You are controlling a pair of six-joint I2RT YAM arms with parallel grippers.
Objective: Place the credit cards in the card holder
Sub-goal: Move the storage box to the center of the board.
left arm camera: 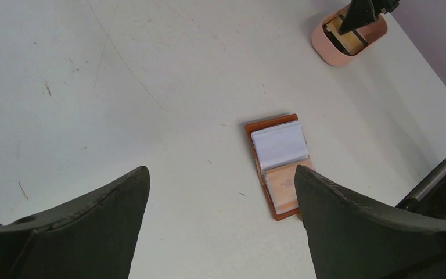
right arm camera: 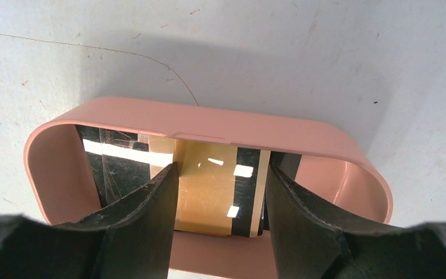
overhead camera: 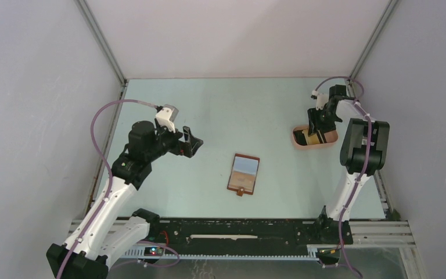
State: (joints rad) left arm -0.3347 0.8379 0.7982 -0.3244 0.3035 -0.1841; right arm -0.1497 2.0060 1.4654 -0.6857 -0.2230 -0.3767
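Pale table [overhead camera: 238,110], walled in grey, carries the card holder [overhead camera: 243,173] at its centre, laid open with its slots upward to accept cards. Right gripper [right arm camera: 220,170] reaches into the pink tray [right arm camera: 209,122], where the credit cards [right arm camera: 209,192] lie, its fingers closed on the yellow-tan card. Left gripper [left arm camera: 220,168] hovers fully spread near the card holder, probably to steady it.

The top camera looks down from above and behind my arm bases onto the whole table [overhead camera: 220,104]. My left wrist camera looks out between the left jaws from high up, taking in the open card holder [left arm camera: 279,151] and, far off, the pink tray [left arm camera: 325,49]. My right wrist camera peers between the right jaws from close over that same tray, which all three views share.
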